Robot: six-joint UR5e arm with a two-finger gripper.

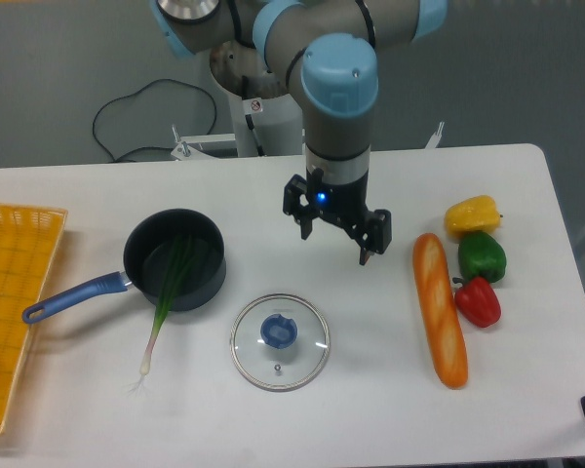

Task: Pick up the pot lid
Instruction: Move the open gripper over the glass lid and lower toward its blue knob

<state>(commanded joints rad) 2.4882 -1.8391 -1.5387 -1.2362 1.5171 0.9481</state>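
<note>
Glass pot lid (305,356) lies just right of black pot (148,255) in camera view, toward viewer; blue knob (279,331) on top. Two-finger gripper (334,245) hangs apart from lid, farther right of pot; fingers spread, nothing between them. Step in hand, by judgement: reach for knob. Center over knob before descending, fingers straddling it; come down straight, stop short of pressing glass. Close gently, low on knob's sides; rounded shape may slip if caught high. Lift level, clear of pot.
</note>
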